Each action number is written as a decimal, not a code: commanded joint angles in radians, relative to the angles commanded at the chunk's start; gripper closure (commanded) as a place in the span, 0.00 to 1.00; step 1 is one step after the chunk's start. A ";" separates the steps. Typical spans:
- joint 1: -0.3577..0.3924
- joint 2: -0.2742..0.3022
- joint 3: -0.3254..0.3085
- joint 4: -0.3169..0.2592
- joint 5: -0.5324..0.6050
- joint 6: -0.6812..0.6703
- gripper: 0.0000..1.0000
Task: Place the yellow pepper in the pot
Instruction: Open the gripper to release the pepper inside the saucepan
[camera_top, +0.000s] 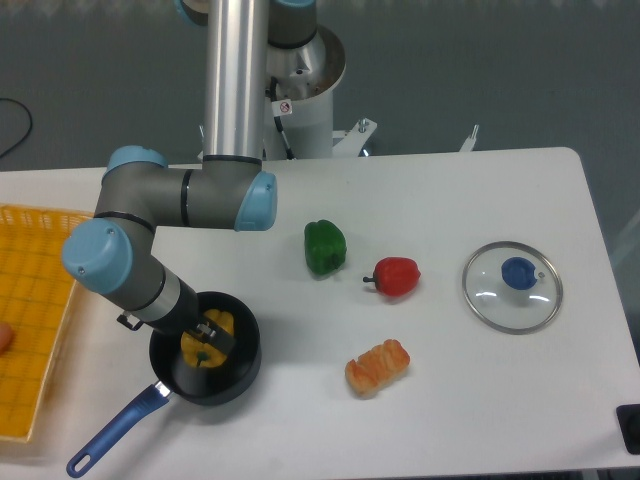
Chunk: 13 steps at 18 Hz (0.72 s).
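Observation:
The black pot (238, 372) with a long blue handle (115, 430) stands at the front left of the table. The yellow pepper (205, 347) is inside the pot, its dark stem showing. My gripper (212, 336) reaches down into the pot from the left, with its fingers around the pepper. The fingers are small and partly hidden by the wrist, so I cannot tell whether they still clamp the pepper or stand open.
A green pepper (325, 247) and a red pepper (397, 276) lie mid-table. A croissant (378, 367) lies in front of them. A glass lid with a blue knob (512, 286) is at the right. A yellow tray (30, 310) is at the left edge.

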 joint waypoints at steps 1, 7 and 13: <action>0.000 0.000 0.000 0.000 0.000 0.002 0.12; 0.002 0.012 0.000 -0.002 0.000 0.006 0.10; 0.050 0.098 -0.011 -0.009 -0.009 0.069 0.00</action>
